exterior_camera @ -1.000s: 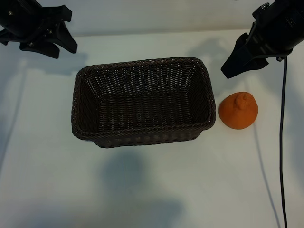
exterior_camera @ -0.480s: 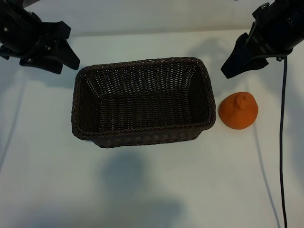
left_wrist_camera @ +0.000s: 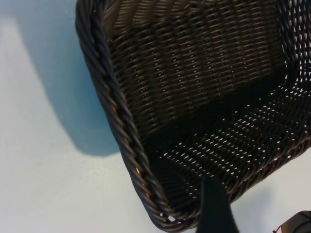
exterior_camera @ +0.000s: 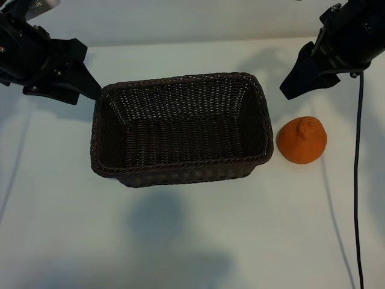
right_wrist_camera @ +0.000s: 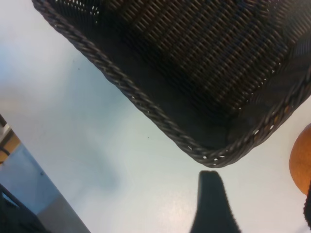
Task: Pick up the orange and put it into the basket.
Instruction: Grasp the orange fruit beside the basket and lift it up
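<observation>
The orange (exterior_camera: 302,139), bumpy with a knobbly top, sits on the white table just right of the basket (exterior_camera: 96,129), a dark woven rectangle with nothing inside. My right gripper (exterior_camera: 293,77) hangs open above the table behind the orange, nothing between its fingers. In the right wrist view the orange (right_wrist_camera: 302,166) shows at the edge, beyond the basket's corner rim (right_wrist_camera: 121,83). My left gripper (exterior_camera: 84,69) is open at the basket's back left corner. One of its fingers (left_wrist_camera: 216,208) lies over the rim (left_wrist_camera: 121,121).
The white table (exterior_camera: 192,241) spreads wide in front of the basket. A black cable (exterior_camera: 356,180) runs down the right side, past the orange. Beyond the table's edge a floor strip (right_wrist_camera: 29,189) shows in the right wrist view.
My left gripper has come inward to the basket's back left corner. The right gripper, the orange and the basket have not moved.
</observation>
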Action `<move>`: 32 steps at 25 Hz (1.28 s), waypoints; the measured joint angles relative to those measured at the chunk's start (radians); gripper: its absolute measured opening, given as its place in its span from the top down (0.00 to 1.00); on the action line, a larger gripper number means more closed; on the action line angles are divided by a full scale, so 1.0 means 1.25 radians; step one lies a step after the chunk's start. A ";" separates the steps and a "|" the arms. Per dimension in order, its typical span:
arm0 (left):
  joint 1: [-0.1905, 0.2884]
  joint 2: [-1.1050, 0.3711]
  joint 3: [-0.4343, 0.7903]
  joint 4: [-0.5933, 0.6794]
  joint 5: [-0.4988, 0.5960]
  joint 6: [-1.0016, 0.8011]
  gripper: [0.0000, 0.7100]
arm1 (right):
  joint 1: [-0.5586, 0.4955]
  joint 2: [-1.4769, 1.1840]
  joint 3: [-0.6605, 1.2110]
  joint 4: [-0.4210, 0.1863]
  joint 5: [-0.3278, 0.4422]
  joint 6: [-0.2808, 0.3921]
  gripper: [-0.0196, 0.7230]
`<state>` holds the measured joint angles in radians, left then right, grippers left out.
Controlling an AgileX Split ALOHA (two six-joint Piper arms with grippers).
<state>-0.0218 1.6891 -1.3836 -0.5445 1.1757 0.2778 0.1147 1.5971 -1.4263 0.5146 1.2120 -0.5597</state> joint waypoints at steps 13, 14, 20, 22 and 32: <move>0.000 0.000 0.000 -0.004 0.000 0.000 0.31 | 0.000 0.000 0.000 0.000 0.002 0.000 0.37; 0.000 0.000 0.000 -0.004 0.000 0.000 0.31 | 0.000 0.000 0.000 -0.002 0.002 0.000 0.37; 0.000 0.000 0.000 -0.004 0.000 0.000 0.35 | 0.000 0.000 0.000 -0.071 0.003 0.000 0.37; 0.000 0.000 0.000 -0.004 0.000 0.000 0.36 | 0.000 0.000 0.000 -0.100 0.003 0.000 0.37; 0.000 0.000 0.000 -0.004 0.000 0.000 0.40 | 0.000 0.002 0.000 -0.188 -0.014 0.040 0.37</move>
<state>-0.0218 1.6891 -1.3836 -0.5492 1.1757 0.2778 0.1147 1.6000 -1.4263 0.2796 1.1946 -0.5103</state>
